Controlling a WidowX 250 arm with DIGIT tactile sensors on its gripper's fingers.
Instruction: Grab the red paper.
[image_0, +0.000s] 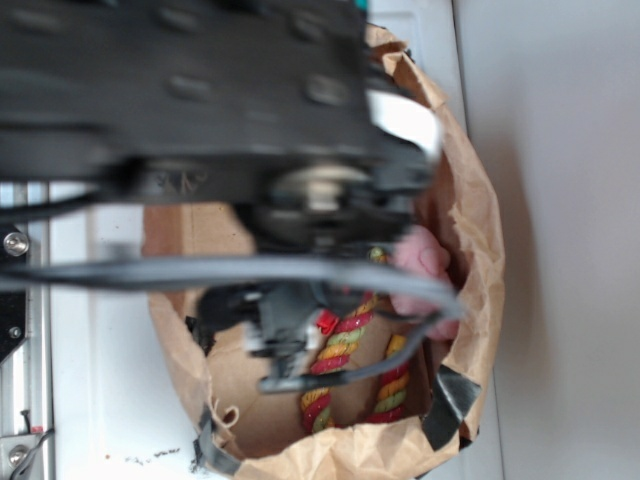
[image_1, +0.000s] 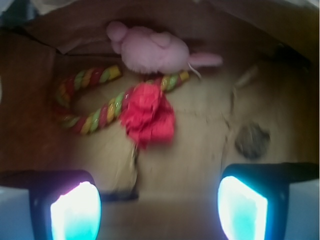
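Red paper (image_1: 147, 117) lies crumpled on the brown floor of a paper bag (image_0: 480, 230), and we see it in the wrist view ahead of and between our two fingertips (image_1: 75, 212), slightly toward the left one, with clear floor between it and them. Nearest to us, the jaws (image_1: 159, 210) stand wide apart with nothing between them, their pads glowing pale blue-white at the bottom corners of that view. The wad rests on or against one strand of a red, yellow and green twisted rope (image_1: 92, 120), which loops away to its left. Beyond the paper, a pale pink plush toy (image_1: 150, 50) sits by the bag's far wall. A dark roundish patch (image_1: 252, 141) marks the floor off to the right. From the exterior view our arm (image_0: 200, 110) covers most of the bag, and we can pick out only a small red scrap there.
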